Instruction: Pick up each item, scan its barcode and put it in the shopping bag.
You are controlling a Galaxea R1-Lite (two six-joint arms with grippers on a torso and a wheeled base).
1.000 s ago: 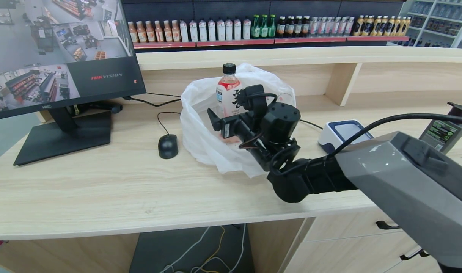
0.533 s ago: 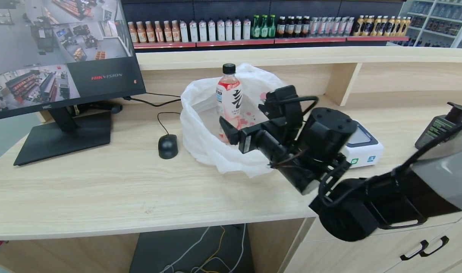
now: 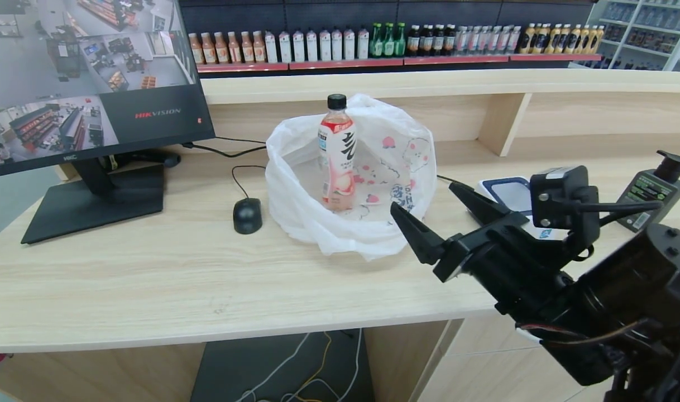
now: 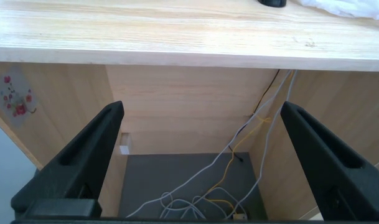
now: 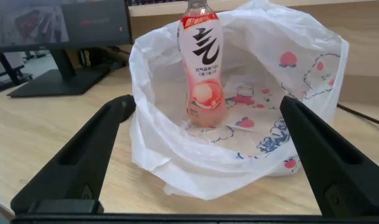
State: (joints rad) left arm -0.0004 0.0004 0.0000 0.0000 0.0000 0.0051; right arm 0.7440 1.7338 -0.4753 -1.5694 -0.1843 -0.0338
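A pink drink bottle (image 3: 336, 153) with a black cap stands upright inside the white shopping bag (image 3: 301, 195) at the counter's middle; the right wrist view has the bottle (image 5: 203, 68) in the bag (image 5: 177, 180) too. My right gripper (image 3: 440, 218) is open and empty, right of the bag and just in front of the white barcode scanner (image 3: 510, 195). A dark pump bottle (image 3: 652, 192) stands at the far right. My left gripper (image 4: 201, 162) hangs open below the counter's front edge (image 4: 177, 56), holding nothing.
A monitor (image 3: 83, 84) on its stand fills the counter's left, with a black mouse (image 3: 247, 215) and its cable beside the bag. A raised shelf runs along the back. Cables (image 4: 220, 180) hang under the counter. Bare wood lies in front of the bag.
My right gripper has drawn back out of the bag toward the right and front, leaving the pink bottle standing inside. The bag's inner wall and the scanner now show.
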